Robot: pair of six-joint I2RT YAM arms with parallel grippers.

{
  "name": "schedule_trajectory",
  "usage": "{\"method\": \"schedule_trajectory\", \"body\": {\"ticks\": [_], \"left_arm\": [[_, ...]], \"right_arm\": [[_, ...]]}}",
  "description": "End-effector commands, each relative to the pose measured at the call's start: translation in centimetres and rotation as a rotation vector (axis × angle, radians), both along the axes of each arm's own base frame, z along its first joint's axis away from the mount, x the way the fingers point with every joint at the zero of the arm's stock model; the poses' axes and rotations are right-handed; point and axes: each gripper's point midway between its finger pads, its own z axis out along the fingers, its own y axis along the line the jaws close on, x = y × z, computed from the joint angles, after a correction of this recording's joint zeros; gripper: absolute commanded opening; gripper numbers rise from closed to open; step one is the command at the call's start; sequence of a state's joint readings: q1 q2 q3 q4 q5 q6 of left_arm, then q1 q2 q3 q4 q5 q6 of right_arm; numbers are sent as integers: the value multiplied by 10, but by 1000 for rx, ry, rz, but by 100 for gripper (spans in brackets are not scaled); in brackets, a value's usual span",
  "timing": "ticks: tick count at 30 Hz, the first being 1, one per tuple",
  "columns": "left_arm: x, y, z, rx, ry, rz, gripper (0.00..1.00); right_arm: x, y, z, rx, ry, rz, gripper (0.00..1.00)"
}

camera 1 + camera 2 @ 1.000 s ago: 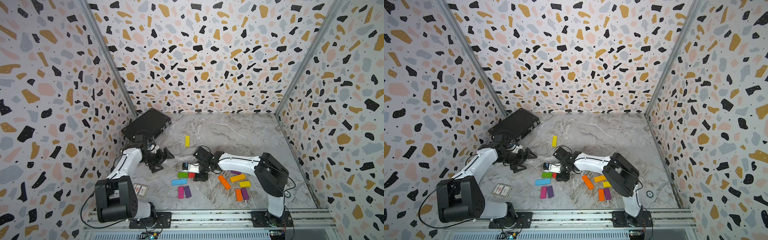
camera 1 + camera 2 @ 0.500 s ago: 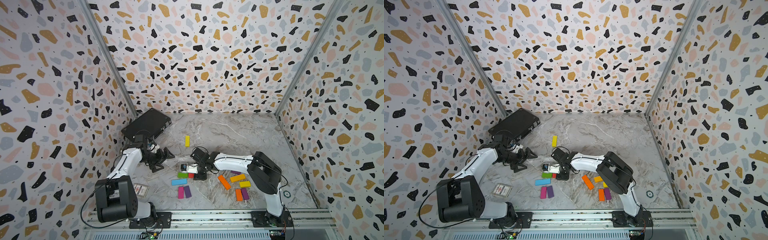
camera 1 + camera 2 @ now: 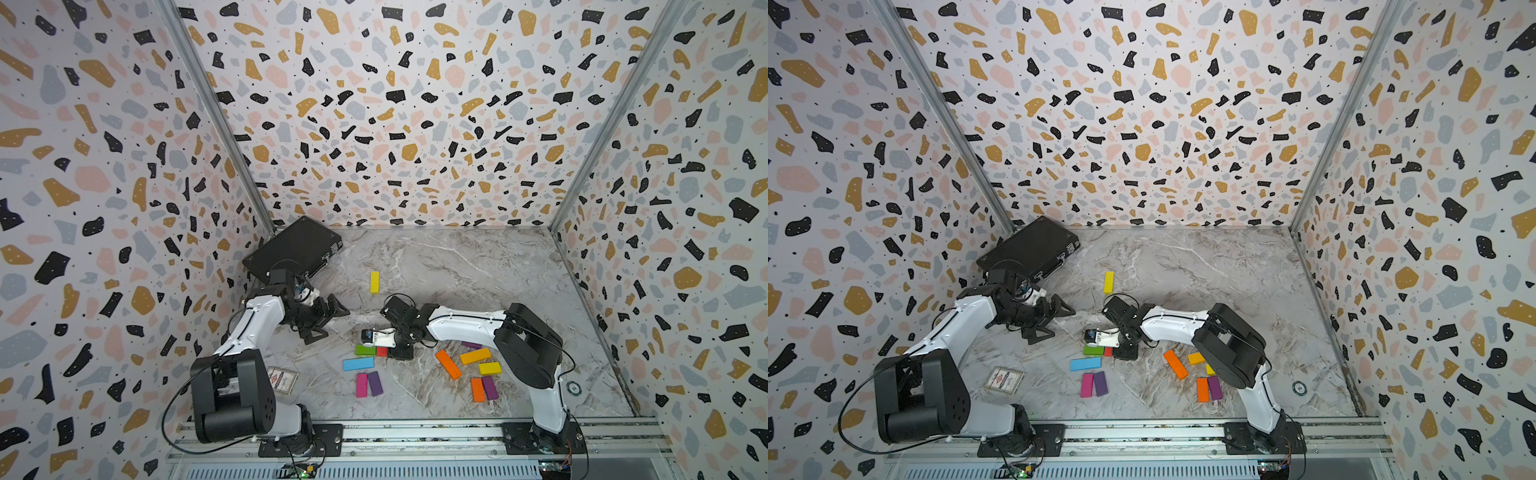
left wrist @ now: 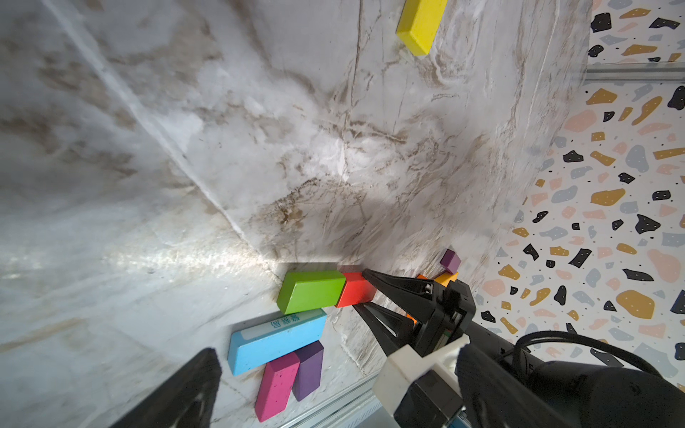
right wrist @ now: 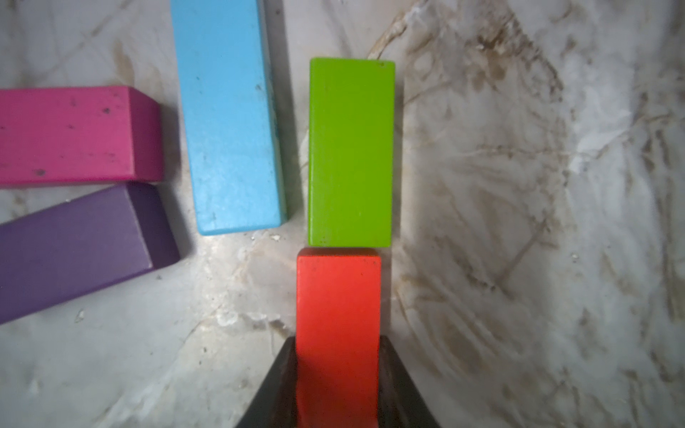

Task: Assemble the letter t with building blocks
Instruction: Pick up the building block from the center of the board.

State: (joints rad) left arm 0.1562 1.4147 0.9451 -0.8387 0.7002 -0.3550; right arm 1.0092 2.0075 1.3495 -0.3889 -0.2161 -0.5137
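Red block (image 5: 338, 296) set end to end against green block (image 5: 351, 152).
It is pinched by the right gripper (image 5: 338, 341), jaws closed on its sides, mid-table (image 3: 457, 270); the left gripper (image 3: 329, 322) is spread wide open.

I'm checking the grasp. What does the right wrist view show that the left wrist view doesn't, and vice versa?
Right wrist only: how both fingers sit flush on the red block's sides. Left wrist only: the yellow block, part of the right gripper from the side, the wall. Shared: red, green, blue, pink and purple blocks.
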Motion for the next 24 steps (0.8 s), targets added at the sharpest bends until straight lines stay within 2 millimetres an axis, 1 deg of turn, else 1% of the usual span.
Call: {"method": "schedule_trajectory", "body": {"ticks": [1, 4, 7, 10, 13, 16, 19, 22, 24], "left_arm": [[2, -1, 2, -17, -14, -8, 99], [3, -1, 2, -16, -18, -9, 99], [4, 0, 2, -13, -21, -9, 99], [7, 1, 4, -5, -29, -7, 99], [14, 4, 7, 9, -47, 3, 99], [25, 7, 12, 22, -77, 20, 99], [41, 11, 14, 33, -104, 40, 100], [58, 14, 17, 33, -134, 55, 99], [71, 17, 21, 36, -157, 56, 99]], "right_arm": [[1, 1, 6, 3, -14, 11, 25], [2, -2, 6, 3, -28, 5, 22], [4, -4, 8, 3, -34, 0, 21], [10, -6, 15, 18, -35, -16, 21], [19, -8, 27, 42, -26, -39, 21], [32, -11, 37, 53, -14, -58, 21], [47, -13, 46, 54, -21, -66, 21], [64, -14, 55, 63, -27, -72, 21], [79, -14, 62, 71, -44, -81, 21]]}}
